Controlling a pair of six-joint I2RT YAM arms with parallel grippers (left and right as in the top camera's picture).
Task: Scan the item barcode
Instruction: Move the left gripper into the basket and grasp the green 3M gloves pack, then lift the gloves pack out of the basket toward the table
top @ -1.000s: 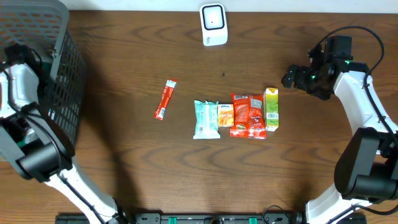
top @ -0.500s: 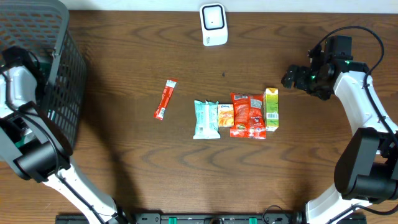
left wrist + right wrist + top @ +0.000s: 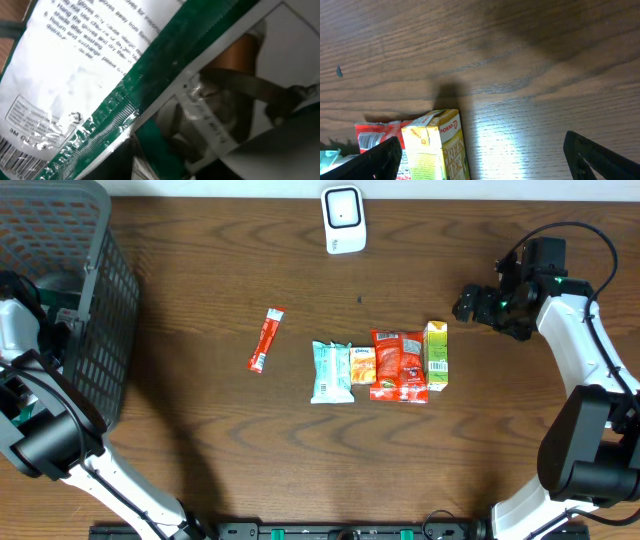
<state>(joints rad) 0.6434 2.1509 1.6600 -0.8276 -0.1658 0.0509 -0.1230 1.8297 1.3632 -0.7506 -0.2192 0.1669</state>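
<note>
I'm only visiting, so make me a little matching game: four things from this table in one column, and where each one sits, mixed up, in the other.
Things:
1. scanner
2. basket
3. red stick
4. green carton

Places:
A. right end of the row of packets
B. far left side of the table
C. lying alone, left of the row
D. top middle, at the table's far edge

Pairs: 1-D, 2-B, 3-C, 4-A
</note>
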